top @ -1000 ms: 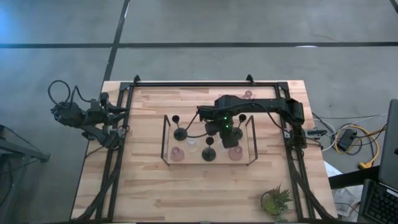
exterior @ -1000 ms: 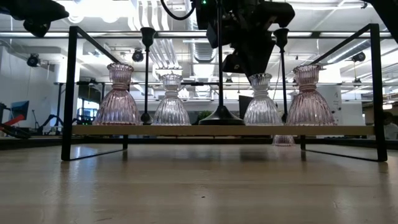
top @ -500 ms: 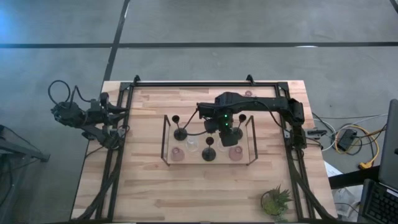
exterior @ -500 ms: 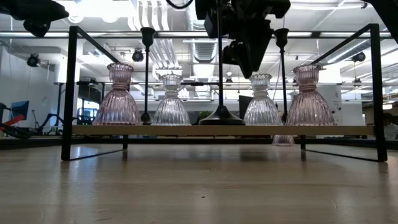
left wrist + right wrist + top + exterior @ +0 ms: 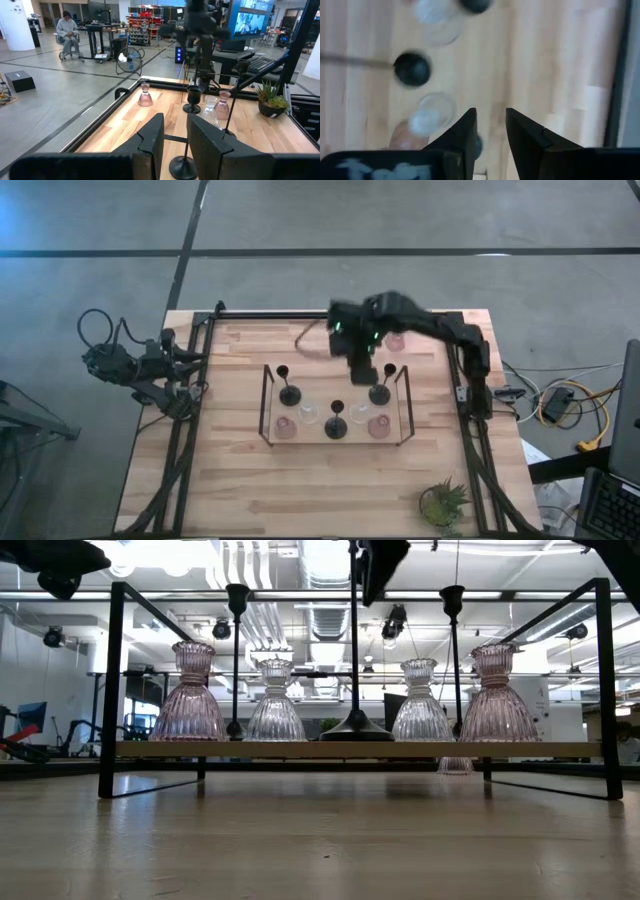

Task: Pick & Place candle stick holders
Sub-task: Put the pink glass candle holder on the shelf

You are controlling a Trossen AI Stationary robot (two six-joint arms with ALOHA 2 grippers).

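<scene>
The right claw (image 5: 362,366), fingers parted and empty, hovers above the rack (image 5: 266,405) of candle stick holders (image 5: 336,423), apparently just behind the nearest black one.

High view: overhead, straight down on the whole table (image 5: 240,490). Low view: at table-top level, facing the rack (image 5: 355,749) close by, room behind. Wrist views: past each arm's own fingers. All four share the rack and its candle stick holders (image 5: 192,692).
</scene>
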